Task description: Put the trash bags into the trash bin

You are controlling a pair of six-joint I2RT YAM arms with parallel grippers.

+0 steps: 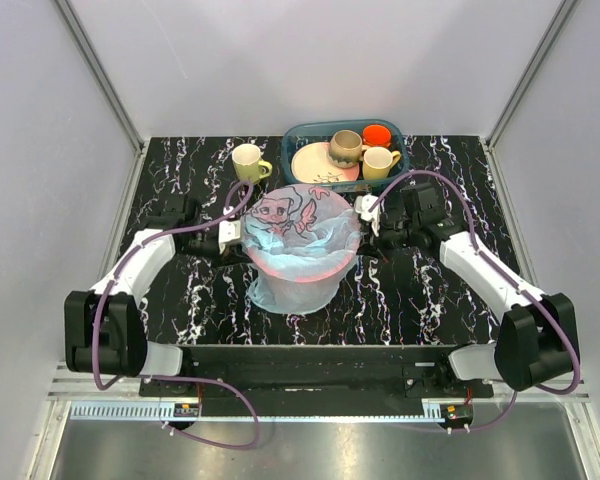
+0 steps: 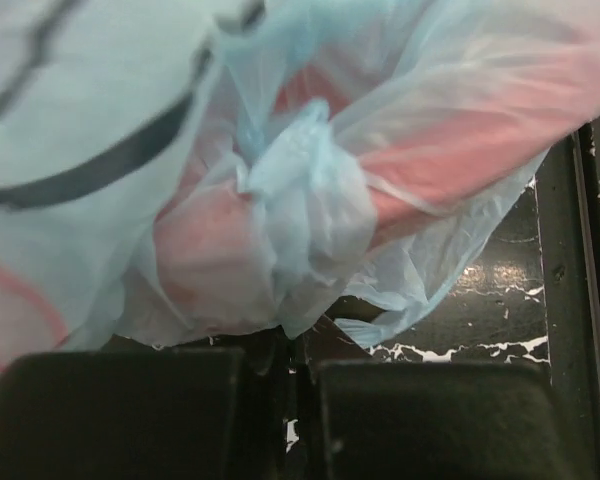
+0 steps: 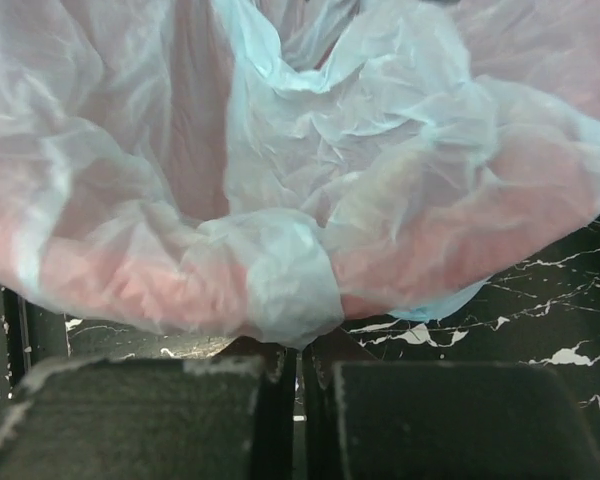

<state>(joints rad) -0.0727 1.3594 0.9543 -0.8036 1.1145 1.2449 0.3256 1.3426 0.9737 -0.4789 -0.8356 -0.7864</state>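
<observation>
So that the trash bag (image 1: 290, 215) spans the trash bin (image 1: 292, 268) between them, left gripper (image 2: 292, 350) and right gripper (image 3: 298, 355) each clamp its edge.

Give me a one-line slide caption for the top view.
The blue bag drapes over the red basket, pinched at opposite sides by the left fingers and the right fingers.

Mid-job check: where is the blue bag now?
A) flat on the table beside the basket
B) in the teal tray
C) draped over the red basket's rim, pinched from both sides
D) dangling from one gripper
C: the trash bag covers the red basket at its rim, and the left gripper and right gripper each pinch a bunched fold.
</observation>
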